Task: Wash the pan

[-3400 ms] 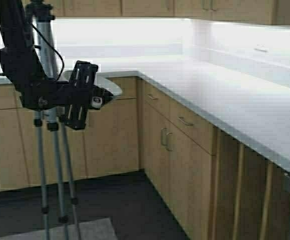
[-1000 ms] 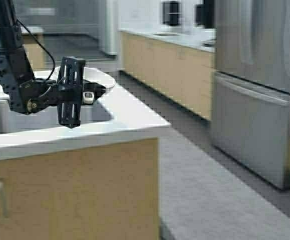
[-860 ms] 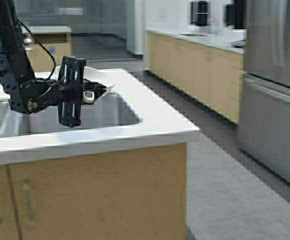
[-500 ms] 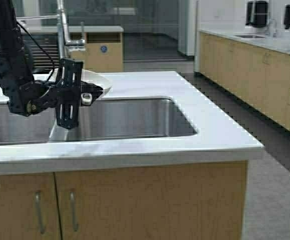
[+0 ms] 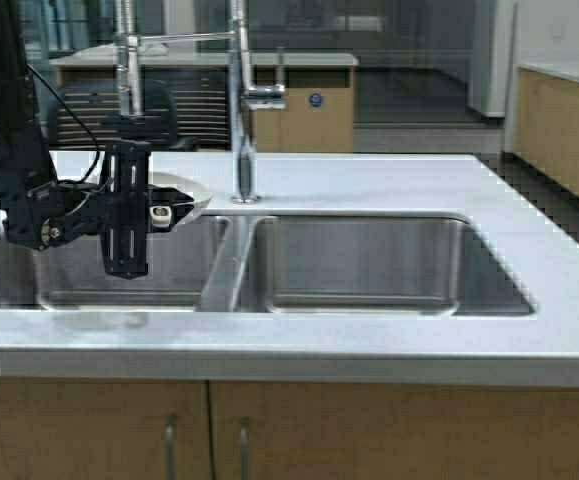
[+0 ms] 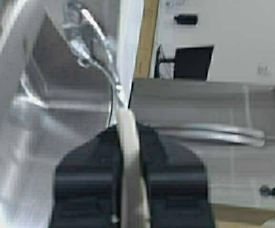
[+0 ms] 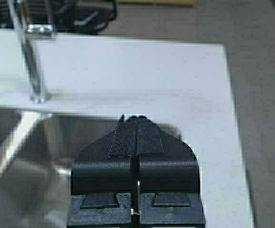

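Note:
My left gripper is shut on the cream-white pan and holds it over the left basin of a steel double sink, left of the faucet. In the left wrist view the pan's cream handle is clamped edge-on between the dark fingers of the left gripper. The rest of the pan is hidden there. My right gripper is shut and empty, held back on the near side of the right basin, by the white counter.
The white counter surrounds the sink. A tall spring sprayer stands behind the left arm. The faucet base stands on the counter behind the sink divider. More cabinets stand beyond the counter.
The robot has driven and turned: the view swept from corner cabinets, past a fridge, to the double sink, now straight ahead. My left gripper keeps the pan held.

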